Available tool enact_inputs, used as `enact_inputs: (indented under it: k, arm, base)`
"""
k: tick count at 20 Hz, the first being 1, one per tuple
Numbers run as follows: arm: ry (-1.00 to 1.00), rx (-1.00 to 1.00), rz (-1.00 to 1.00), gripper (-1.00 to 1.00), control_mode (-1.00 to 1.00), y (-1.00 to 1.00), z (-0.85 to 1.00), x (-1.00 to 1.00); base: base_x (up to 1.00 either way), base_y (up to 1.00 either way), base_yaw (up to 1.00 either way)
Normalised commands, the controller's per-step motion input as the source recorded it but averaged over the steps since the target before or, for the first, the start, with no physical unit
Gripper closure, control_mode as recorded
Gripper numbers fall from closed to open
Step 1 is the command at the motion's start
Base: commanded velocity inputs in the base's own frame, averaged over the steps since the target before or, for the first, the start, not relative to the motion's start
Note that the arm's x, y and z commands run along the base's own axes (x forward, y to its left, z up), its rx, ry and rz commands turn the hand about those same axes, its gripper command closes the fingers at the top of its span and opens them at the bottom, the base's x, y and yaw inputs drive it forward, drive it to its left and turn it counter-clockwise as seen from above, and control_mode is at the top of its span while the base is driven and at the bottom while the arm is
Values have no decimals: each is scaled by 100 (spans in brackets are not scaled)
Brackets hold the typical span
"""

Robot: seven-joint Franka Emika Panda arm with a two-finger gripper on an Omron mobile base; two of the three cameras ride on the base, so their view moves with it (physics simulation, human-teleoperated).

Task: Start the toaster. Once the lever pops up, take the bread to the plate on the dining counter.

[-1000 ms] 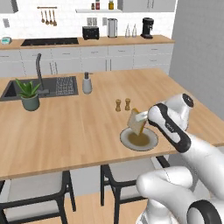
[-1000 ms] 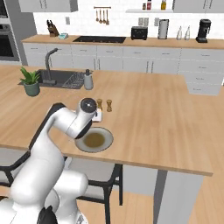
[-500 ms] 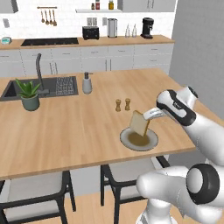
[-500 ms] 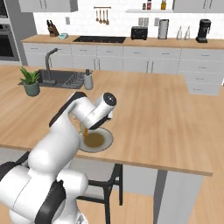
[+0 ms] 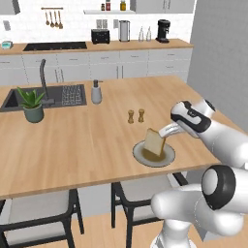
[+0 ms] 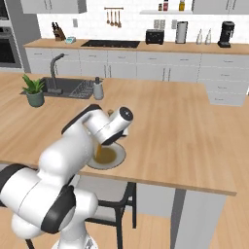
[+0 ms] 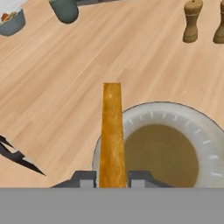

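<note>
The dining counter (image 5: 87, 145) spreads under my arm, a light-wood top with a dark sink (image 5: 43, 97) set into its far left part. A potted plant (image 5: 32, 104) stands at the sink's near edge and a grey soap dispenser (image 5: 96, 92) just to the right of the sink. On the wall-side counter behind, the toaster (image 5: 100, 36) sits well apart from my work, with a black coffee machine (image 5: 163, 30) further right.

The plate (image 5: 154, 155) lies flat near the counter's front edge, its centre brownish and its rim lighter. Two small wooden shakers (image 5: 136, 116) stand side by side just beyond it.

My claw (image 5: 163, 131) is clamped on the bread (image 5: 154, 143): in the hand view the slice runs edge-on between my fingertips (image 7: 87, 179). The slice stands tilted over the plate; whether its lower edge touches the plate I cannot tell.
</note>
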Motion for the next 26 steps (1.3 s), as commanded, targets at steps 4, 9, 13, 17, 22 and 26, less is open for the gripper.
enact_inputs:
  k: [4, 9, 13, 17, 22, 26]
  arm:
    - [8, 0, 0, 100, -100, 2, -25, 0]
    - [11, 0, 0, 100, -100, 3, -24, 0]
    - [4, 0, 0, 100, -100, 4, -20, 2]
    - [0, 0, 0, 100, -100, 0, -1, 4]
    - [0, 0, 0, 100, -100, 0, -2, 1]
    - [0, 0, 1, 100, -100, 0, -8, 11]
  base:
    - [0, 0, 0]
    - [0, 0, 0]
    - [0, 0, 0]
    - [0, 0, 0]
    - [0, 0, 0]
    - [0, 0, 0]
